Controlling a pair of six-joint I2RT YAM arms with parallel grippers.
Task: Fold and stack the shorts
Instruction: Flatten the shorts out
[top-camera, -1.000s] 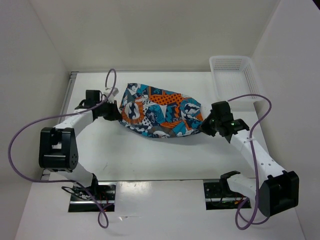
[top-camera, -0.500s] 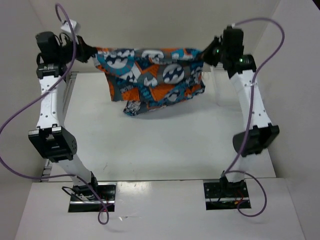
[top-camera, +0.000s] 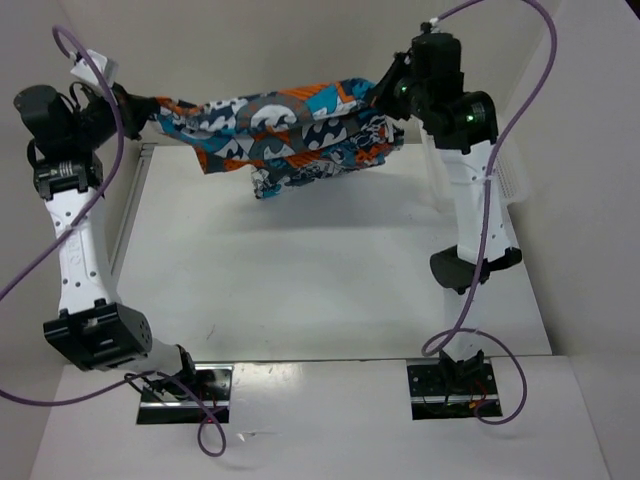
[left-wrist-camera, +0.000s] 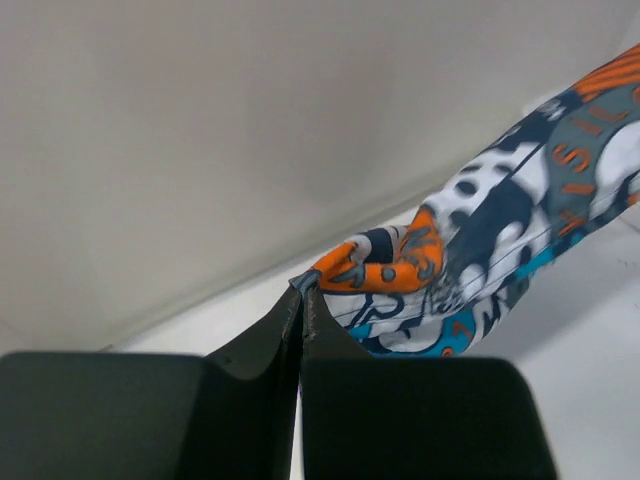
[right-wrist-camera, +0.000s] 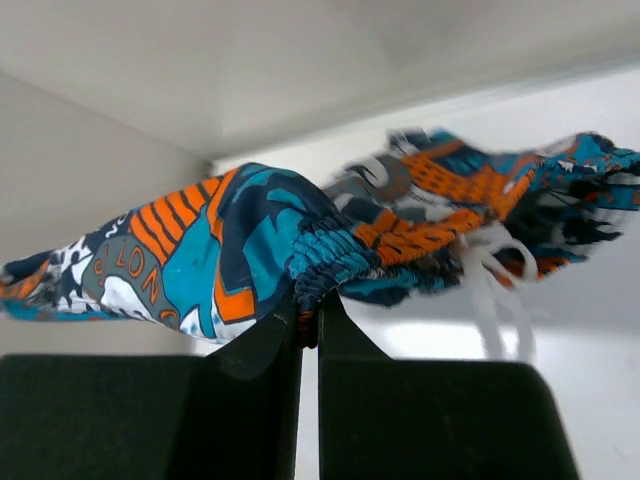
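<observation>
Shorts x1 — aloft btwn 2 tools, L tool & R tool each tight on 1 end

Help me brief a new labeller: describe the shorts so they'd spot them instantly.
Look above the far end of the white table, between the two raised arms. Stretched in the air between the left gripper and right gripper hang the shorts. They alone carry a busy orange, teal, white and black print.
</observation>
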